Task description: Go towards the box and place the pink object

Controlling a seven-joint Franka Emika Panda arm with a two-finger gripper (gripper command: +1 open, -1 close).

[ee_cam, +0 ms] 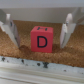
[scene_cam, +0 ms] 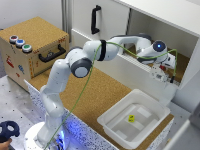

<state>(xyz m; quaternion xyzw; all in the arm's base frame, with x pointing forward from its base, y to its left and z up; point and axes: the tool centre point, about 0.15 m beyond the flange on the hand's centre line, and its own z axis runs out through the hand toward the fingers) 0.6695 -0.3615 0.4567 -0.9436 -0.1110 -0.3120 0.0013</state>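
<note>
Exterior view, from its left: cork-covered crate (scene_cam: 34, 46) with black handle and three coloured buttons on top, standing at the edge of the cork-topped bench (scene_cam: 97, 95). White arm (scene_cam: 75, 65) rising from its base at lower left, bending at the grey elbow joint, reaching across toward the exterior view's right into an open cabinet recess (scene_cam: 160, 45). Green cable trailing along the arm. Gripper (scene_cam: 160, 75) at the far end, low in the recess over its cork floor, above and beyond the box (scene_cam: 150, 102). White box on the bench at lower right, holding a small yellow-and-black item (scene_cam: 131, 118).

Wrist view: two fingers (ee_cam: 11, 31) spread wide apart, tips down at the cork surface, nothing clamped. Pink object (ee_cam: 42, 39), a cube marked with a black letter D, resting on the cork between the fingers, clear of both. White ledge (ee_cam: 42, 75) along the near edge of the cork.
</note>
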